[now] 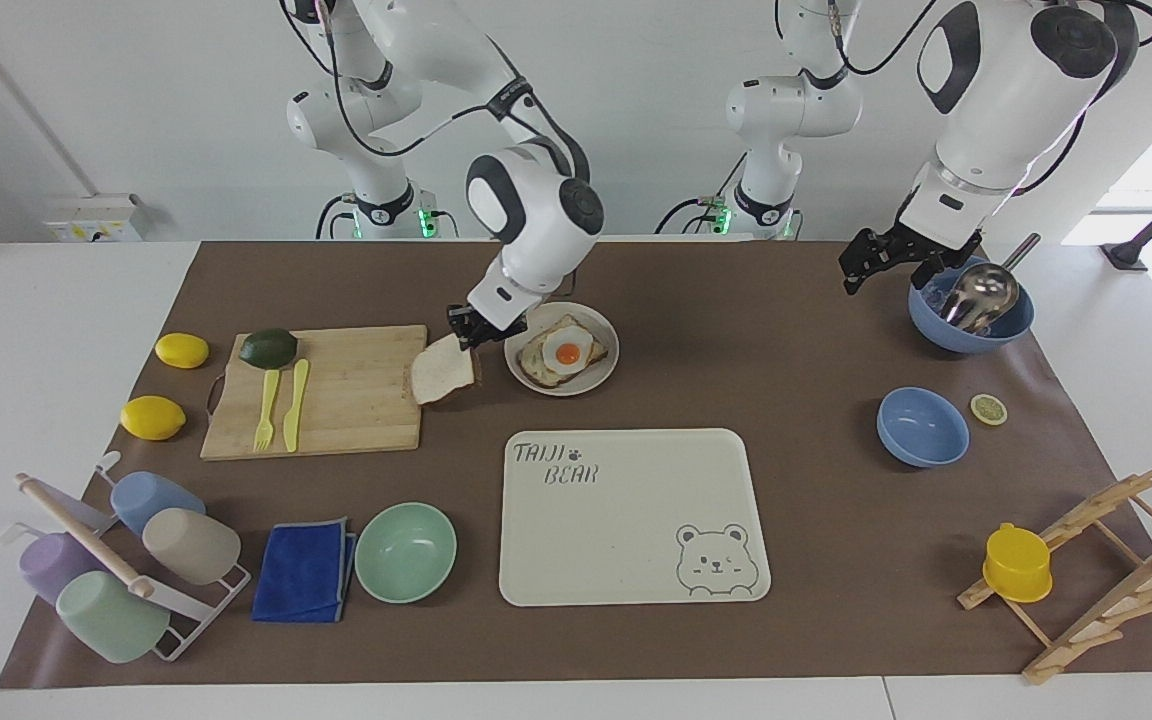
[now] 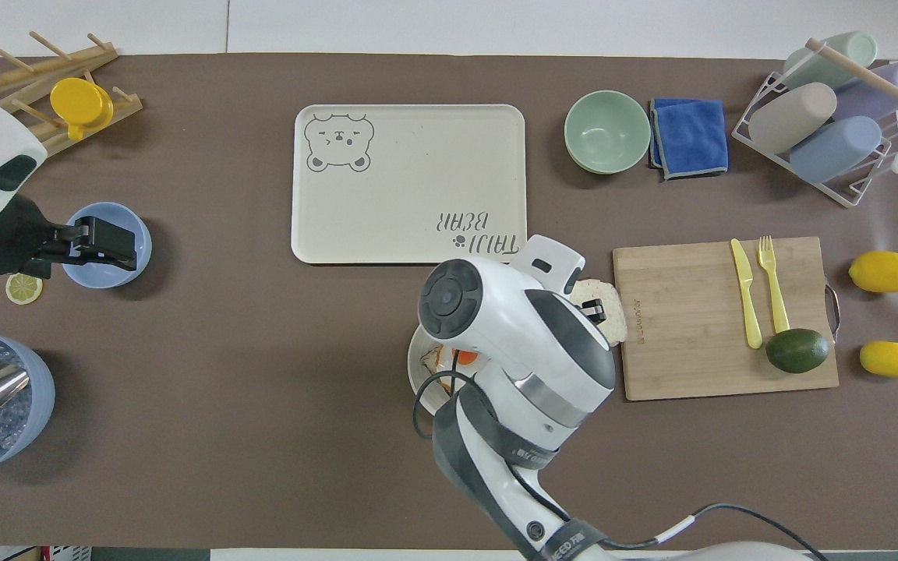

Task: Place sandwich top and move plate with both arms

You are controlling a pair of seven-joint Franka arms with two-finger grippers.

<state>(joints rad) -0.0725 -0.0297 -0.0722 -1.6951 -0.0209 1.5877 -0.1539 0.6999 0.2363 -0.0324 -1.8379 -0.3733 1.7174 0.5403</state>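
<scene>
Bread comes first: the sandwich top (image 1: 443,372), a pale speckled wholemeal slice with a brown crust, hangs tilted in the air, pinched at its upper edge by the right gripper (image 1: 466,333), whose fingers are closed on it. It hangs over the gap between the bamboo cutting board (image 1: 336,400) and the small round beige-grey plate (image 1: 608,368), clear of both. In the overhead view only part of the slice (image 2: 609,312) shows past the right arm's white wrist.

On the plate lies a toast slice topped with a fried egg (image 1: 564,354). The plate stands on the brown mat, midway along the worktop and toward the robots' edge. The board lies beside it toward the right arm's end, carrying a yellow plastic fork (image 1: 265,410), a yellow plastic knife (image 1: 295,405) and a dark green avocado (image 1: 268,348).

Nearer the worktop's edge away from the robots than the plate lies the large cream rectangular tray with a bear drawing (image 1: 636,580), with a mint-green bowl (image 1: 405,552) beside it.

The left gripper (image 1: 891,262) hangs with fingers wide apart, holding nothing, over the mat near a small blue bowl; a big blue bowl with a metal scoop (image 1: 971,305) stands near the corner at the left arm's end.
</scene>
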